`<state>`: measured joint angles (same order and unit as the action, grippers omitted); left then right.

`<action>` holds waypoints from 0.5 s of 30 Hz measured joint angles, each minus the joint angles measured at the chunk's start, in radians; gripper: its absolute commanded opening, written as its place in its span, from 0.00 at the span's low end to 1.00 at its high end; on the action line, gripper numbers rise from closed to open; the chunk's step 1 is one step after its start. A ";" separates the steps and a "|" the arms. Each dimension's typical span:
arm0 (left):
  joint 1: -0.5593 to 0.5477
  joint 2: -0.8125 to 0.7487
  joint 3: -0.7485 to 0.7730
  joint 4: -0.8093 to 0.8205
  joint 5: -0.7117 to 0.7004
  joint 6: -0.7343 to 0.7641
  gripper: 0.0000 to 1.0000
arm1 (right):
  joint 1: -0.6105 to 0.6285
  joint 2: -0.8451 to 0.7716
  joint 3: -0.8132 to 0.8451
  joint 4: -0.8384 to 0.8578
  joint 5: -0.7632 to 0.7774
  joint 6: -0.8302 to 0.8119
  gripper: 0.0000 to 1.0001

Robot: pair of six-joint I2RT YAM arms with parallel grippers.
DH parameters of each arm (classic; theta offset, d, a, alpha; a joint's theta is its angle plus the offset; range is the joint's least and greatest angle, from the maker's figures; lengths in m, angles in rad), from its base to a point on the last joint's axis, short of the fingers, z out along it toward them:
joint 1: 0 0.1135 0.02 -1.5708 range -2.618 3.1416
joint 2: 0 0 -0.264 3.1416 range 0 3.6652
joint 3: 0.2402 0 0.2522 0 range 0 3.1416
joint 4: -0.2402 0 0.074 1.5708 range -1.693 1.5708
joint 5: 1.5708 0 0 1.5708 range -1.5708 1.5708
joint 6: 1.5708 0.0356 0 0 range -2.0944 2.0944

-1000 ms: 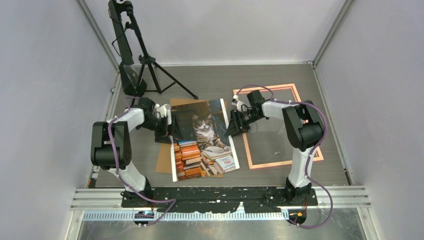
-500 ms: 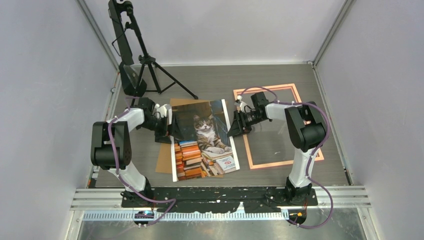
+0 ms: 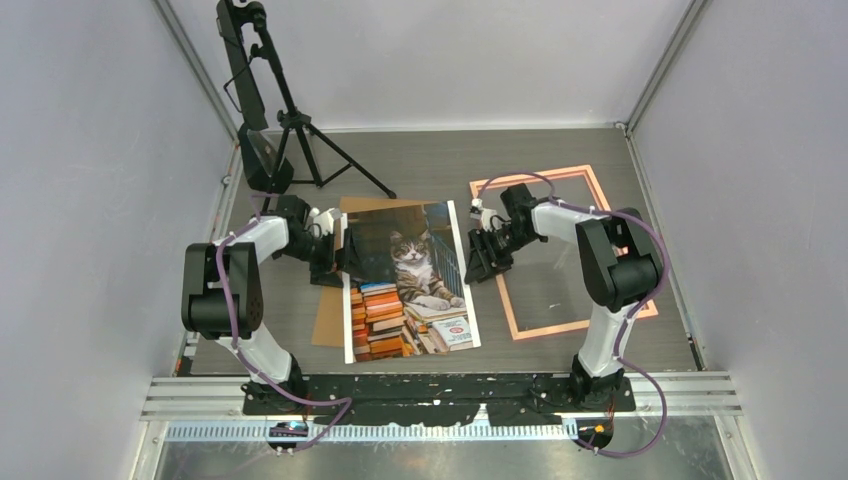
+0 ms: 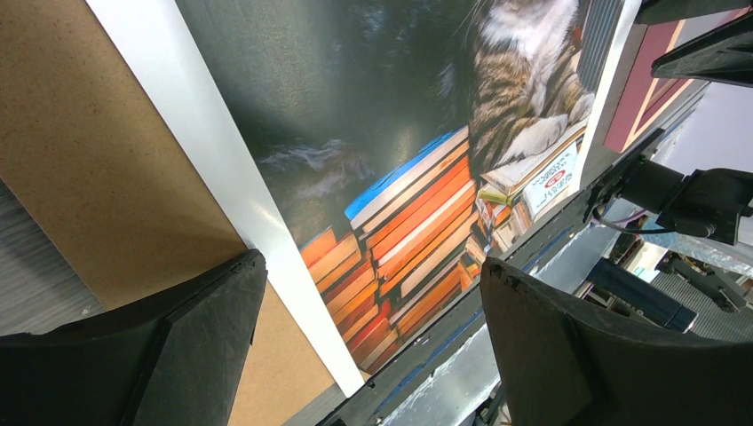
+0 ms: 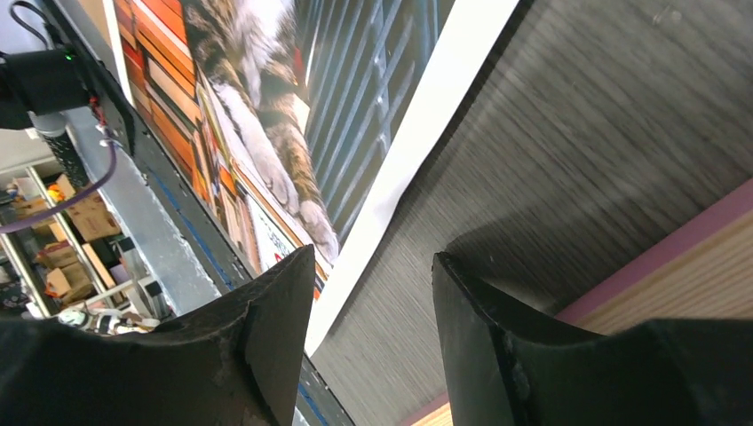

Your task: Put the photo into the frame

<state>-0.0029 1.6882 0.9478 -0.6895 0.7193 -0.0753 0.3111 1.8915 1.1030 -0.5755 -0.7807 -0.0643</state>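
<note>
a plain brown backing board [image 3: 327, 325] lay flat on the dark wood-grain bench [image 3: 430, 160], left of centre, with only its left margin and a strip at its far edge showing. in the left wrist view the backing board [image 4: 98, 160] looked matte and speckled. a black tripod [image 3: 305, 140] stood at the far left of the bench, legs spread, with a dark boxy unit [image 3: 262, 160] low beside it. pale grey walls [image 3: 90, 150] closed the left, far and right sides. a slotted metal rail [image 3: 690, 395] ran along the near edge. the right wrist view caught blurred cardboard boxes [image 5: 58, 257] beyond the bench.

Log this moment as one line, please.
photo: on backing board, outside frame | left gripper: open at photo's left edge | right gripper: open, empty, between photo and frame
</note>
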 measured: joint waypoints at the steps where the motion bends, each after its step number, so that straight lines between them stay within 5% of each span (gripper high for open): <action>1: 0.000 0.000 0.000 0.000 0.000 0.000 0.96 | 0.004 -0.003 0.002 -0.012 0.012 -0.009 0.59; 15: 0.000 0.000 0.000 0.001 0.000 0.000 0.96 | 0.054 0.001 -0.006 -0.047 -0.007 -0.038 0.57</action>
<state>-0.0029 1.6882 0.9474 -0.6888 0.7197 -0.0757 0.3653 1.8927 1.0966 -0.6220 -0.7876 -0.1024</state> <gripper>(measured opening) 0.955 0.573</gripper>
